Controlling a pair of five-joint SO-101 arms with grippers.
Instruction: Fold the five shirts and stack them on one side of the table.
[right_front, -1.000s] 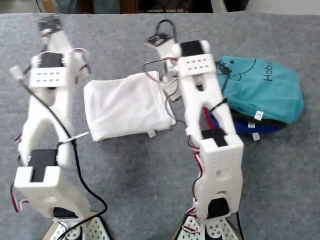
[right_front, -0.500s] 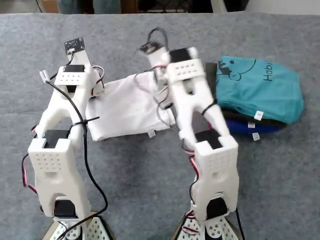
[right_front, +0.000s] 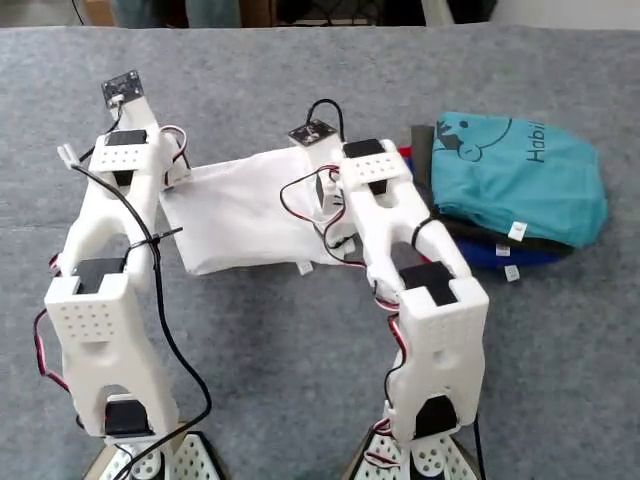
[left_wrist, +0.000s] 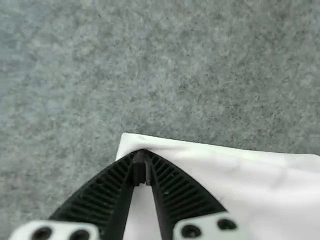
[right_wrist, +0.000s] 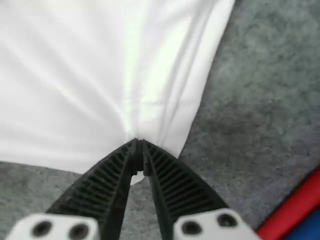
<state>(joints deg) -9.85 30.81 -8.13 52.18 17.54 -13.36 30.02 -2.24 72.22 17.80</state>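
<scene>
1. Grey felt-like table covering (right_front: 300, 330) stretches under both of my white arms.
2. My left gripper (left_wrist: 140, 170) is shut just over one corner of the white folded shirt (right_front: 245, 215).
3. My right gripper (right_wrist: 138, 150) is shut and only pressing on the opposite edge of that shirt, where the cloth gathers into creases.
4. The white shirt lies spread flat at mid-table, between my two arms.
5. Just beyond my right arm sits a stack of folded shirts: a teal shirt (right_front: 520, 180) on top, with a dark shirt (right_front: 421, 165) and a blue shirt (right_front: 490, 255) beneath it.
</scene>
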